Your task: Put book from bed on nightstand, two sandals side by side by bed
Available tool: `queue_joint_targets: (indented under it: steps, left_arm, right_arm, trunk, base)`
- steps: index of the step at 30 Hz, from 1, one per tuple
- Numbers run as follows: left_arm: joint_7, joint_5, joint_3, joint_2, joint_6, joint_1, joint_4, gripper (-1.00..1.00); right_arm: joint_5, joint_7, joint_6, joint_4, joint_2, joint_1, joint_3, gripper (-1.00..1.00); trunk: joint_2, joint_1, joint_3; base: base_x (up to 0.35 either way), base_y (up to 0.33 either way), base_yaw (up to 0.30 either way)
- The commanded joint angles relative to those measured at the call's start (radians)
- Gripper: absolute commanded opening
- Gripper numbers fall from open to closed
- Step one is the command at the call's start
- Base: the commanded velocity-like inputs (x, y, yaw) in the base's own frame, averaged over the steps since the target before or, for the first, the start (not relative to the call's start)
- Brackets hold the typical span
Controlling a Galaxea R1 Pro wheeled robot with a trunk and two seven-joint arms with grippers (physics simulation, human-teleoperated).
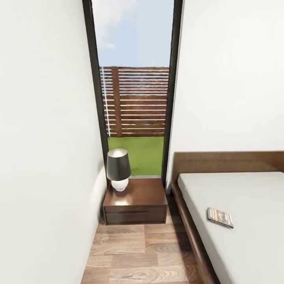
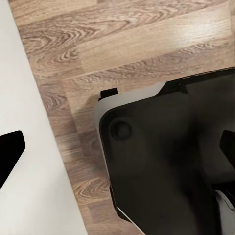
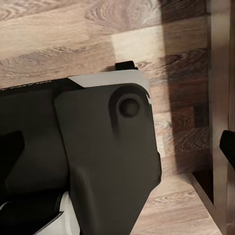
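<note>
The book (image 1: 220, 217), a thin paperback with an orange band, lies flat on the pale mattress of the bed (image 1: 252, 236) near its left side. Left of the bed, against the window, stands a dark-brown nightstand (image 1: 136, 203). The sandals are out of view. In the left wrist view my left gripper (image 2: 119, 149) is open, one dark fingertip (image 2: 10, 152) at each picture edge, over the floor and my own base. My right gripper (image 3: 119, 147) is open too, its fingertips (image 3: 228, 147) wide apart above the floor beside the bed's wooden base (image 3: 220, 73). Neither holds anything.
A lamp (image 1: 118, 169) with a dark shade takes the nightstand's left half. A white wall (image 1: 43, 157) closes the left side, leaving a narrow strip of wood floor (image 1: 142, 256) between wall and bed. My dark base (image 2: 171, 171) sits under both wrists.
</note>
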Motion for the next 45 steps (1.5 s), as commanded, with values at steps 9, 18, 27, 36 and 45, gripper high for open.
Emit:
queue_joint_targets:
  steps: [9,18,27,36,45]
  left_arm:
    - [-0.003,0.011,-0.012,0.0,-0.003,-0.001,0.001,1.0]
    - [-0.003,0.011,-0.013,0.0,-0.002,0.0,0.002,1.0]
    - [-0.003,0.011,-0.014,0.0,-0.002,0.0,0.001,1.0]
    - [-0.003,0.011,-0.014,0.0,-0.002,-0.001,0.001,1.0]
    - [-0.003,0.011,-0.014,0.0,-0.002,-0.001,0.001,1.0]
  right_arm:
    - [-0.005,-0.003,0.0,0.001,0.0,-0.001,-0.005,1.0]
    - [-0.005,-0.003,0.0,0.001,0.001,-0.001,-0.005,1.0]
    - [-0.004,-0.002,-0.001,0.001,0.001,-0.001,-0.005,1.0]
    - [-0.004,-0.002,-0.001,0.001,0.002,-0.001,-0.005,1.0]
    - [-0.004,-0.002,-0.001,0.001,0.002,-0.001,-0.005,1.0]
  trunk:
    - [-0.001,0.0,0.0]
    - [-0.001,0.0,0.0]
    - [-0.001,0.0,0.0]
    - [-0.001,0.0,0.0]
    - [-0.001,0.0,0.0]
  base:
    - [0.202,0.056,0.0]
    - [0.303,0.114,0.0]
    - [0.295,0.038,0.0]
    - [0.29,-0.044,0.0]
    - [0.187,-0.012,0.0]
